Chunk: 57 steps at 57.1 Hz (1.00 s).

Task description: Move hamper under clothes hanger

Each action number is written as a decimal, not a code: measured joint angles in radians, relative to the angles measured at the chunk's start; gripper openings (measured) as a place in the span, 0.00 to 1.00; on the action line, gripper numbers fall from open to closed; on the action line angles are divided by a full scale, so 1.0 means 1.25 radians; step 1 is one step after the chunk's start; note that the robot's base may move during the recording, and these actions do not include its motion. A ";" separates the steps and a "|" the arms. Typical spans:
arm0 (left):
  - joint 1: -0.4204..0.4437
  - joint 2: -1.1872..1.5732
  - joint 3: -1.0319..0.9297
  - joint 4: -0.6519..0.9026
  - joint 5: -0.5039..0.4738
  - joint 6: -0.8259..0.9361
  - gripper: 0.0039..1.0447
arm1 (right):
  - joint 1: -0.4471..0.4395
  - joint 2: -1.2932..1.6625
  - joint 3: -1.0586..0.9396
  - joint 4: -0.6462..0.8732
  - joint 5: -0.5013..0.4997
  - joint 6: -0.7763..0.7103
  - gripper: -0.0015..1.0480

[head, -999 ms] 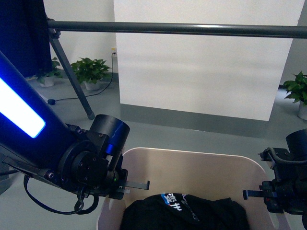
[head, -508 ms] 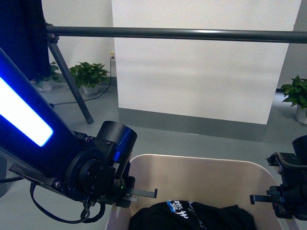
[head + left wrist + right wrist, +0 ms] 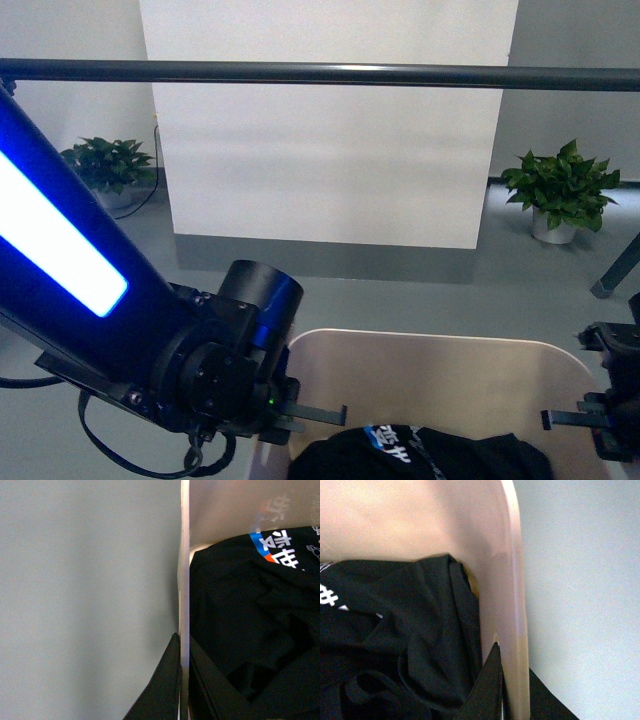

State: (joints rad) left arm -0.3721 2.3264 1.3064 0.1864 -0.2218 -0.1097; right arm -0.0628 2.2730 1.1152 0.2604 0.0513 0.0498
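Observation:
The beige hamper sits low at the front, holding black clothes with a blue and white print. My left gripper is shut on the hamper's left rim; in the left wrist view the rim runs between its two dark fingers. My right gripper is shut on the right rim; the right wrist view shows that rim pinched between its fingers. The clothes hanger's dark grey bar spans the view overhead, beyond the hamper. One of its legs shows at the far right.
A white panel stands behind the bar against the wall. Potted plants stand on the grey floor at the left and right. A cable runs along the floor near the left plant.
The view has swung to the right: the rack's left leg has left the frame, its right leg has come in. The hamper stays held and sits a little lower and further right in view.

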 joint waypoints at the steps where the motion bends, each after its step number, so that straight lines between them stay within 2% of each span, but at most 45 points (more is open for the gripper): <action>1: -0.004 0.000 0.000 0.000 0.005 -0.001 0.04 | -0.005 0.000 0.000 0.000 0.004 0.000 0.02; 21: 0.028 0.000 0.000 0.000 -0.027 -0.001 0.04 | 0.029 0.000 0.000 0.000 -0.027 0.000 0.02; 50: 0.017 0.000 -0.001 0.000 -0.018 -0.001 0.04 | 0.018 0.000 0.000 -0.003 -0.020 0.015 0.02; 57: 0.019 0.000 0.033 -0.121 0.010 -0.077 0.04 | 0.019 0.000 0.005 -0.026 -0.024 0.100 0.02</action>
State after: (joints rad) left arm -0.3485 2.3260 1.3479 0.0357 -0.2089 -0.2058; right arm -0.0395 2.2734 1.1217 0.2283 0.0216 0.1749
